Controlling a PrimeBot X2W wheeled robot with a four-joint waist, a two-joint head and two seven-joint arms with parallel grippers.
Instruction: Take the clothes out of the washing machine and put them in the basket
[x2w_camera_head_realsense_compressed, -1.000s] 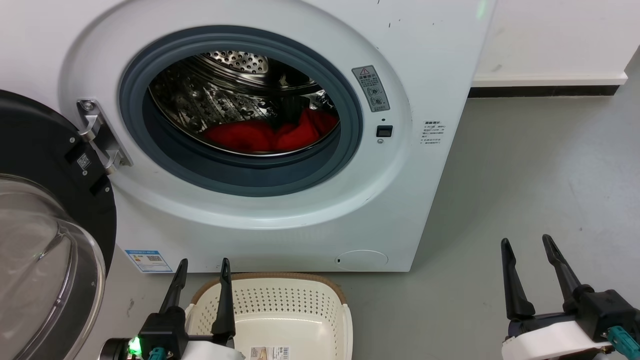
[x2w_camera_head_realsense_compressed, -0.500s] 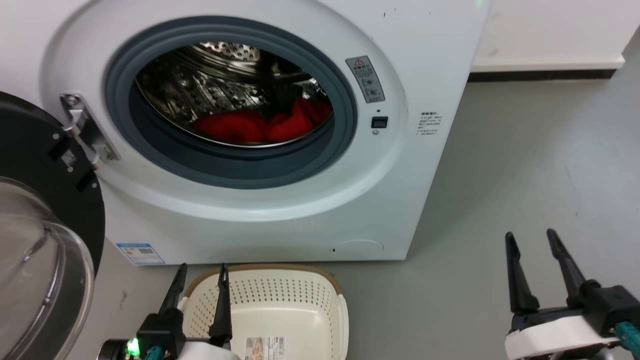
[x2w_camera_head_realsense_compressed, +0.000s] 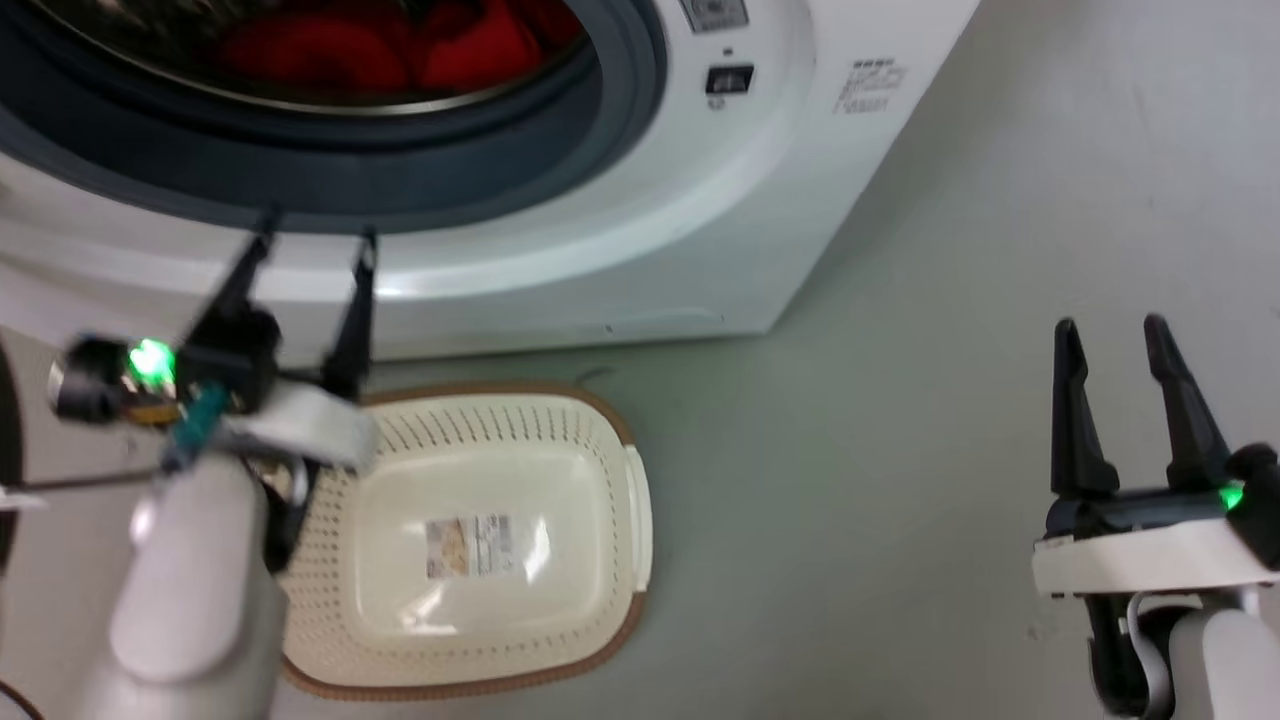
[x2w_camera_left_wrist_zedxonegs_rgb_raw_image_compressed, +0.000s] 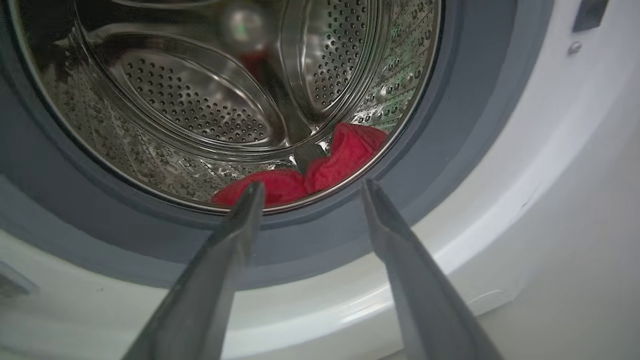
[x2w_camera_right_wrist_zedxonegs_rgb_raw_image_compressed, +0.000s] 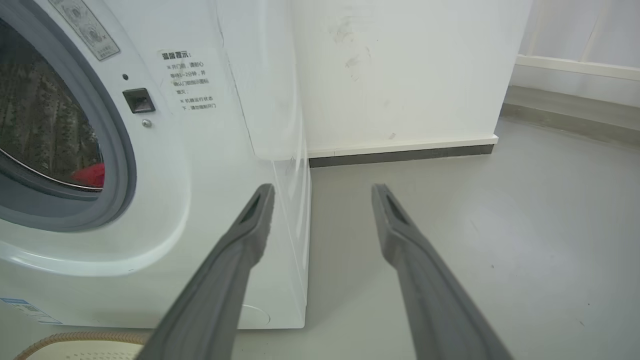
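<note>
The clothes (x2w_camera_left_wrist_zedxonegs_rgb_raw_image_compressed: 345, 150) lie in the drum (x2w_camera_left_wrist_zedxonegs_rgb_raw_image_compressed: 200, 110). Our left gripper (x2w_camera_left_wrist_zedxonegs_rgb_raw_image_compressed: 311, 184) has moved toward them, fingers spread and empty, like our right gripper (x2w_camera_head_realsense_compressed: 1110, 323).

Grey smooth floor (x2w_camera_head_realsense_compressed: 900, 400), faint scuffs. Standing on it: white washing machine (x2w_camera_head_realsense_compressed: 700, 220), by a white wall (x2w_camera_right_wrist_zedxonegs_rgb_raw_image_compressed: 400, 75) with dark skirting (x2w_camera_right_wrist_zedxonegs_rgb_raw_image_compressed: 400, 155). Sitting just before the washer's base: cream perforated basket (x2w_camera_head_realsense_compressed: 590, 600), brown rim, upright.

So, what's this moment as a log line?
left gripper: open, facing clothes | right gripper: open, empty | clothes: inside washing machine | basket: empty
</note>
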